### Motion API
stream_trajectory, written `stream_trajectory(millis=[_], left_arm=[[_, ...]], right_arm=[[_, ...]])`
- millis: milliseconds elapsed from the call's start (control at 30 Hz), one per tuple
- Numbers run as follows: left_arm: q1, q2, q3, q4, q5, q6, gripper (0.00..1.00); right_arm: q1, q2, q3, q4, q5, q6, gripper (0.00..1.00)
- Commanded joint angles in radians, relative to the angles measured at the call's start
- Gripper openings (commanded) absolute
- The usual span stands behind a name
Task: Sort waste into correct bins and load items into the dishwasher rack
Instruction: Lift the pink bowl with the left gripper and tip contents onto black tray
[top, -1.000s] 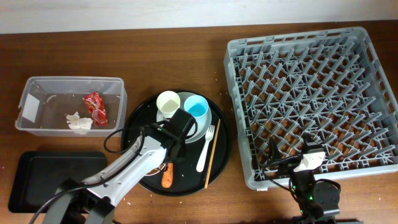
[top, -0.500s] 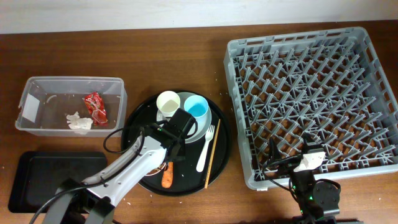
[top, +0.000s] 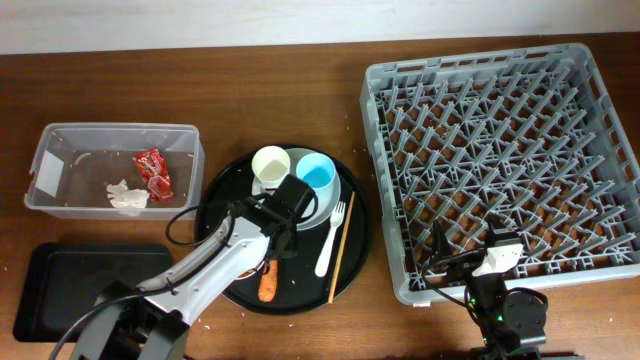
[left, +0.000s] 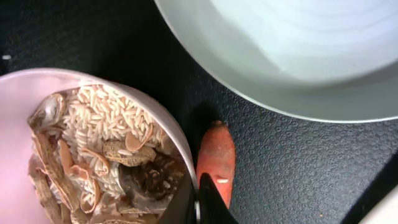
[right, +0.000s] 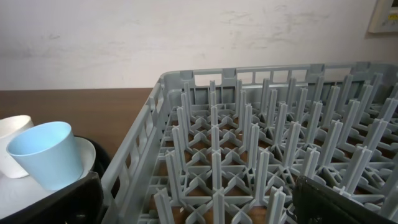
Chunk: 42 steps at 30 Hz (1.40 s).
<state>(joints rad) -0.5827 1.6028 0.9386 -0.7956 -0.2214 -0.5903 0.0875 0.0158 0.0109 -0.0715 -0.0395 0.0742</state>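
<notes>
On the black tray (top: 300, 290), left fingers (left: 212, 202) pinch the bowl (left: 18, 124) rim; right fingers (right: 336, 205) spread.

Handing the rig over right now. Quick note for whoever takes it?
Left gripper shut on the rim of the pinkish-white bowl, food scraps inside; right gripper open by the dishwasher rack.
Done: napkin and red wrapper in the clear tub.
Carrot, cream cup, light blue cup, plate, fork, chopstick on the round black tray.
To do: bin scraps and carrot, load all dishes; rack holds nothing yet.
</notes>
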Motion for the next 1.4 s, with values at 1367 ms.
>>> stream_trajectory(millis=[1367], left_arm=[[1.499,-0.209,0.008,0.000,1.004,0.415,0.00]], right_arm=[[-0.005,-0.007,-0.005,-0.004,0.002,0.001,0.99]])
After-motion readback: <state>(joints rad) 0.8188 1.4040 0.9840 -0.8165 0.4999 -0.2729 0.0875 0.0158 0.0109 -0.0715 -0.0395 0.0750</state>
